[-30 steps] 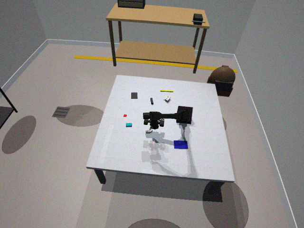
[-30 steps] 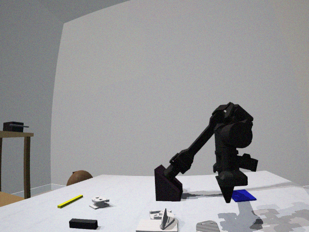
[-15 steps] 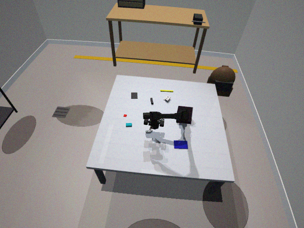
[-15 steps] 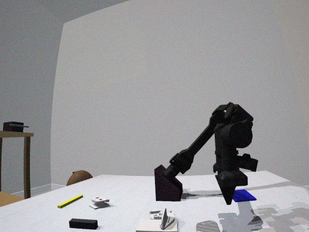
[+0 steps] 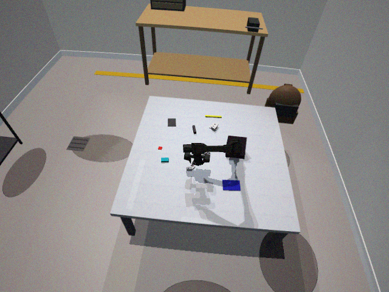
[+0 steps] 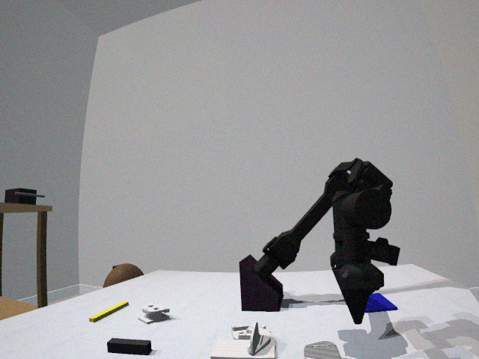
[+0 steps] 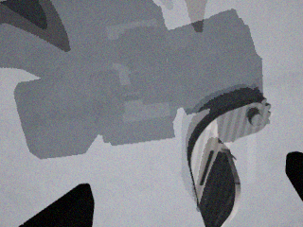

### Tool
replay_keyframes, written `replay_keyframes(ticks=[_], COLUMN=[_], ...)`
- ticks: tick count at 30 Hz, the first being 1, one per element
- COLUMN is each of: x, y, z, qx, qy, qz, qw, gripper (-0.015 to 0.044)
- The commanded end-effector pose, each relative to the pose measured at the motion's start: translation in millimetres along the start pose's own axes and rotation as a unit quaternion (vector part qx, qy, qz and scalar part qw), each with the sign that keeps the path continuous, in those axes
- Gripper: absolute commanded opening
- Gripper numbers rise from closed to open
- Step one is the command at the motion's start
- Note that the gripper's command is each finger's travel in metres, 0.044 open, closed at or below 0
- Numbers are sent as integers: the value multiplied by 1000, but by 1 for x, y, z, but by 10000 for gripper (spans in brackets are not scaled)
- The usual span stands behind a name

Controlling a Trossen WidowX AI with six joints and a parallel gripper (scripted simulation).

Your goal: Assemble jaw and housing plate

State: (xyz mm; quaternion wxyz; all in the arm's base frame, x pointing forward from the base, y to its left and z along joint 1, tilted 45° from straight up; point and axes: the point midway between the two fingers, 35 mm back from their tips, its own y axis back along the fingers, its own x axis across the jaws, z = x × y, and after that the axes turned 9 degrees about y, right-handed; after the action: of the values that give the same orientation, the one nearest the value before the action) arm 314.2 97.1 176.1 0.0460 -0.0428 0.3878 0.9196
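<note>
My gripper is open and empty, above the table. In the wrist view its fingertips stand wide apart, with a loose-looking pale curved jaw lying between and beyond them. That jaw has a round boss and small teeth at one end and a dark hollow towards its tip. In the exterior view a pale striped base carries a grey pointed jaw; the arm hides them in the top view. A white layered part with holes may be the housing plate. Pins and meshing cannot be made out.
A black bar, a yellow stick, a dark square, a red piece, a teal block and a blue pad lie around the arm on the table.
</note>
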Motion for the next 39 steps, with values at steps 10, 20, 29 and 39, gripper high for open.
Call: replay_keyframes(ticks=[10,20,29,39], x=[0,0,0,0], y=[0,0,0,0], z=[0,0,0,0], qx=[0,0,0,0], qy=[0,0,0,0], qz=[0,0,0,0], qw=[1000,1000,1000,1000], gripper=[440,440,256,0])
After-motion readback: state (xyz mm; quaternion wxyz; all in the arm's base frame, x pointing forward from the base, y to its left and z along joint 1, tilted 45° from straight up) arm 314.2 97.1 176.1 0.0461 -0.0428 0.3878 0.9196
